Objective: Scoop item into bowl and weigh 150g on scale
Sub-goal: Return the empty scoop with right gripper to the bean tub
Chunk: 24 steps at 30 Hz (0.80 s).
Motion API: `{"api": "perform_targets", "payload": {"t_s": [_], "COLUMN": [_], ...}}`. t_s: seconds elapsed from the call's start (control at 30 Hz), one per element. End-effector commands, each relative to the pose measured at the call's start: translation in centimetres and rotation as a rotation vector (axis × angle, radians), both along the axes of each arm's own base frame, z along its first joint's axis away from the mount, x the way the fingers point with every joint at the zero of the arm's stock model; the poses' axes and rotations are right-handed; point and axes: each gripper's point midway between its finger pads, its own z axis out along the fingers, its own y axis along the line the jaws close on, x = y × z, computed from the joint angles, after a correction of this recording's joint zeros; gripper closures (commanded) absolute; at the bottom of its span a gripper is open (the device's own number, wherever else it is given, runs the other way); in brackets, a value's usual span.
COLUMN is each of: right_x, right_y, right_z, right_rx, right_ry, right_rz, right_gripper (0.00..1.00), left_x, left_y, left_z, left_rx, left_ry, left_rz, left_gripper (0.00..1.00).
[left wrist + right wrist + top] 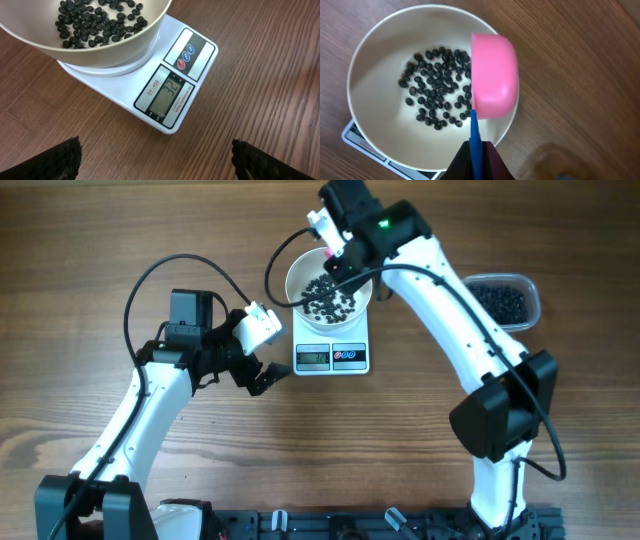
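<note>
The white bowl (pixel 300 280) stands on the scale (pixel 332 357) and holds a thin layer of black beads (pixel 330 295). In the right wrist view my right gripper (pixel 476 150) is shut on the blue handle (pixel 475 132) of a pink scoop (pixel 492 75). The scoop hangs over the bowl's (pixel 375 115) right rim, with its smooth underside facing the camera and the beads (pixel 435 90) below it. My left gripper (pixel 155 152) is open over bare wood just left of the scale (pixel 125 92). The scale's display (pixel 169 94) is lit, and the bowl (pixel 100 52) with beads (pixel 95 22) sits behind it.
A clear plastic container (pixel 533 290) holding more black beads (pixel 503 302) sits at the right of the table, behind the right arm. The left arm (pixel 150 400) reaches in from the lower left. A black rail runs along the front edge.
</note>
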Motion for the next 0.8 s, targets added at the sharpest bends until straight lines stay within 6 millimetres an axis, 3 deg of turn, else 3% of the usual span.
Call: {"api": "perform_targets", "payload": {"t_s": [0.0, 0.3, 0.57, 0.67, 0.77], "right_x": [-0.1, -0.4, 0.6, 0.6, 0.3], "right_y": [0.2, -0.2, -2.5, -4.7, -9.9], "right_z": [4.8, 4.6, 5.2, 5.9, 7.2], "right_rx": [0.193, 0.123, 0.066, 0.116, 0.181], "right_ry": [-0.032, -0.047, -0.094, -0.071, -0.024], "right_rz": [0.008, 0.004, -0.093, -0.152, -0.276], "right_gripper": [0.96, 0.96, 0.96, 0.96, 0.95], "left_x": [-0.4, -0.4, -0.4, -0.4, -0.4], "left_y": [-0.3, -0.3, -0.3, -0.3, -0.3], "left_z": [-0.4, -0.4, -0.4, -0.4, -0.4], "left_rx": [-0.019, -0.019, -0.019, -0.019, -0.019], "left_ry": [0.021, 0.021, 0.020, 0.021, 0.021], "left_rz": [-0.010, -0.010, -0.010, -0.010, -0.010], "left_gripper": [0.00, 0.00, 0.00, 0.00, 0.00]}}
